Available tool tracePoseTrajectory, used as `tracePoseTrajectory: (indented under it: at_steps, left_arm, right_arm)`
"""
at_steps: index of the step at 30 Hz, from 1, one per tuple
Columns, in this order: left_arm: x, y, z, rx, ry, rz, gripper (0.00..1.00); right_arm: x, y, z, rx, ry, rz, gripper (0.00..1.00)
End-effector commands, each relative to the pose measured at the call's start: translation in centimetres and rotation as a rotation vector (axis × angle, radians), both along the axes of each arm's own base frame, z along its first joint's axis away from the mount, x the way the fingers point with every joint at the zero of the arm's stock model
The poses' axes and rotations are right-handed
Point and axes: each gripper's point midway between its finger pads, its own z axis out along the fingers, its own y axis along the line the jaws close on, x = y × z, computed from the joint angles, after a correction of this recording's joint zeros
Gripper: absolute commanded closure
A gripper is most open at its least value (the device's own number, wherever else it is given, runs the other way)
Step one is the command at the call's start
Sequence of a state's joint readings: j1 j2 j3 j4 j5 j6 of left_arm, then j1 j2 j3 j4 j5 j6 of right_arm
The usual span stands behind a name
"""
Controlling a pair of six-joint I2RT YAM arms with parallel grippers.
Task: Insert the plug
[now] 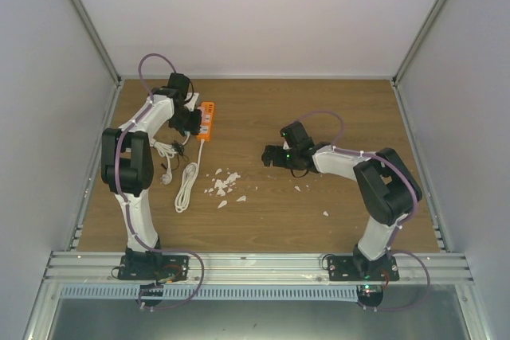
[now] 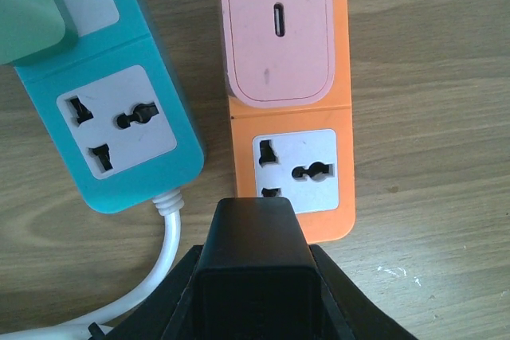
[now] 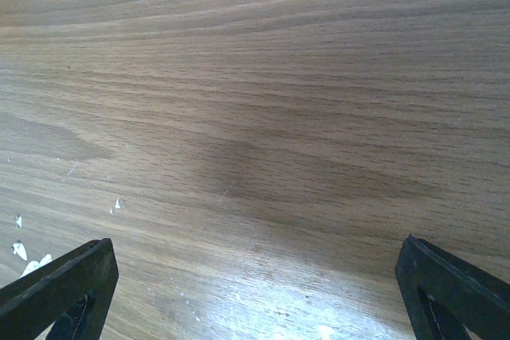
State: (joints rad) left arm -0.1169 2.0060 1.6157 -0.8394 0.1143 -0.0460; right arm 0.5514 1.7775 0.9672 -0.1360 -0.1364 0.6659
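Left gripper (image 2: 255, 312) pinches the black plug (image 2: 255, 248) in narrow jaws at the near edge of the free socket (image 2: 296, 171) on the orange strip (image 2: 233, 185), presumably to line it up. Beyond, a pink charger (image 2: 279, 33) fills the next socket. Right gripper (image 3: 255, 304) gapes wide, well apart.

Overhead and close left-wrist views; common orange strip (image 1: 206, 121)

The table (image 3: 263, 77) is smooth wood-grain board with a soft sheen where light pools on it. The orange power strip (image 2: 287, 119) and the teal power strip (image 2: 135, 193) are smooth moulded plastic. The pink charger (image 2: 279, 69) is matt plastic, faintly scuffed. The black plug (image 2: 255, 252) is matt plastic too. The white cable (image 2: 159, 268) has a smooth sheath. The white flakes (image 1: 223, 185) may be paper, though they are too small to tell. The frame rail (image 1: 263, 264) is dull metal.
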Motion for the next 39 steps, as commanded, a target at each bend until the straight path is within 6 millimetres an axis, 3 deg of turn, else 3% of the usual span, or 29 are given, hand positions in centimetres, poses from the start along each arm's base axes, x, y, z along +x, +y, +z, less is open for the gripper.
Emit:
tracePoseTrajectory:
  at_steps: [1,5,9,17,29,39]
  left_arm:
    - [0.8,-0.3,0.8,-0.013,-0.022,0.009,1.00]
    - [1.4,-0.5,2.6,-0.019,-0.054,0.007,1.00]
    - [1.5,-0.6,3.2,-0.019,-0.061,0.002,1.00]
    - [1.4,-1.3,1.8,-0.022,-0.042,-0.006,1.00]
    - [1.4,-2.1,-1.9,0.011,-0.005,-0.005,1.00]
    - [1.3,-0.8,-1.2,0.085,-0.025,0.011,1.00]
  right_arm:
    - [-0.2,0.5,-0.6,-0.012,0.015,0.025,0.02]
    - [-0.2,0.6,-0.8,-0.013,0.019,0.028,0.02]
    - [-0.2,0.7,-0.8,-0.015,0.021,0.029,0.02]
    - [-0.2,0.8,-0.9,-0.018,0.023,0.033,0.02]
    - [-0.2,0.9,-1.1,-0.022,0.027,0.039,0.02]
    - [-0.3,1.0,-1.2,-0.025,0.029,0.043,0.02]
